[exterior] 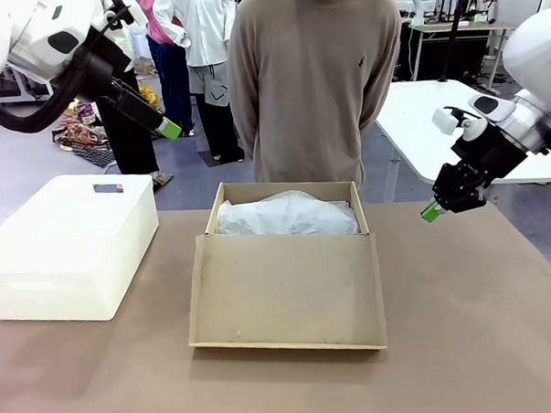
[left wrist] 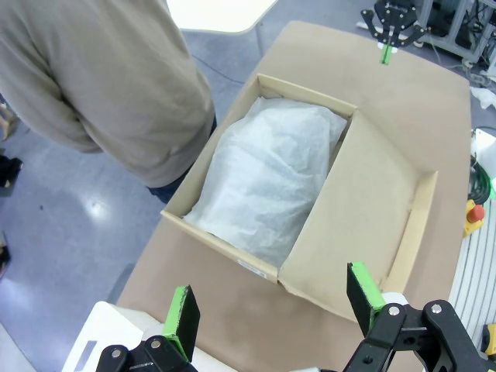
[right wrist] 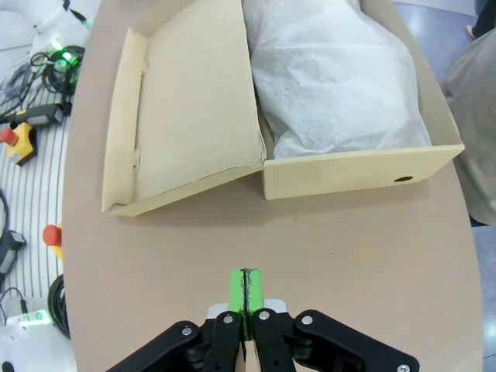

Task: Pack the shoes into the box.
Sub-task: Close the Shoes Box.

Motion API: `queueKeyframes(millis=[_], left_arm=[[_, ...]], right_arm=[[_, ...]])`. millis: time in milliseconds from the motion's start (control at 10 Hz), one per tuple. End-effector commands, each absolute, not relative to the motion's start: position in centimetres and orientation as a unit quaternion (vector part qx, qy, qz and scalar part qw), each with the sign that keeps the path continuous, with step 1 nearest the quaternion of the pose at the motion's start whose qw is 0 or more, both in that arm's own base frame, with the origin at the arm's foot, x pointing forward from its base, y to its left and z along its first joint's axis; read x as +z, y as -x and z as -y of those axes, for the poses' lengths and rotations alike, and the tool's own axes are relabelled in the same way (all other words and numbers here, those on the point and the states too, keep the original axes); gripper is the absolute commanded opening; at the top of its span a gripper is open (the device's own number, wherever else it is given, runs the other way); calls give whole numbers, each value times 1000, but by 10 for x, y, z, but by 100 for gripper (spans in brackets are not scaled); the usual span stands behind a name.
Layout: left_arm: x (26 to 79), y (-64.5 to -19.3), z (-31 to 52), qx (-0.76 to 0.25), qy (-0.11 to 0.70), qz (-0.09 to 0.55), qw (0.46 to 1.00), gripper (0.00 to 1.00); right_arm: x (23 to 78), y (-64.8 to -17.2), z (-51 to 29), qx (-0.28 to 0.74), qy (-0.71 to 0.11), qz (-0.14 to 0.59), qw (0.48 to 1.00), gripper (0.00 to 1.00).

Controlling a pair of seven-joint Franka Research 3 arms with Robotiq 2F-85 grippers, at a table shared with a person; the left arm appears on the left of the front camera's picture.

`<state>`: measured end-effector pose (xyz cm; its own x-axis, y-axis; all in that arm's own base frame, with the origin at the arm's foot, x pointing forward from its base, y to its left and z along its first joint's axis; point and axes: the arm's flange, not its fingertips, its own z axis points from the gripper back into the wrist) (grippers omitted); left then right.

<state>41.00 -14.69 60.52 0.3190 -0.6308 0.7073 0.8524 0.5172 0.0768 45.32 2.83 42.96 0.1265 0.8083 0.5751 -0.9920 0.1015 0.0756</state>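
An open cardboard box (exterior: pixel 284 190) sits mid-table between two robot grippers, with a person (exterior: pixel 316 77) standing at the far edge.

The box's lid (exterior: pixel 286 288) lies folded flat toward the near side. White tissue paper (exterior: pixel 285 215) mounds up inside and hides whatever is beneath it. A white bin (exterior: pixel 67 243) stands to the left, a strip of bare table (exterior: pixel 482 325) between it and the box. The left gripper (left wrist: pixel 273 301) hangs high, its fingers wide apart and empty. The right gripper (right wrist: pixel 247 287) hovers off the box's far right corner with its fingers pressed together, and there is clear tabletop below it.
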Motion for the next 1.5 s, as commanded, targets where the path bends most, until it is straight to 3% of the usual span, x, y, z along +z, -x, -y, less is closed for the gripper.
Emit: queueKeyframes(millis=[0,600,1400], left_arm=[[605,-411,144,-472,167,357,789,100],[605,-411,144,-472,167,357,789,100],[605,-411,144,-472,167,357,789,100]], right_arm=[[435,-452,-28,634,-226,205,710,0],[433,-454,-29,632,-227,202,713,0],[359,-431,-61,614,-232,248,713,0]])
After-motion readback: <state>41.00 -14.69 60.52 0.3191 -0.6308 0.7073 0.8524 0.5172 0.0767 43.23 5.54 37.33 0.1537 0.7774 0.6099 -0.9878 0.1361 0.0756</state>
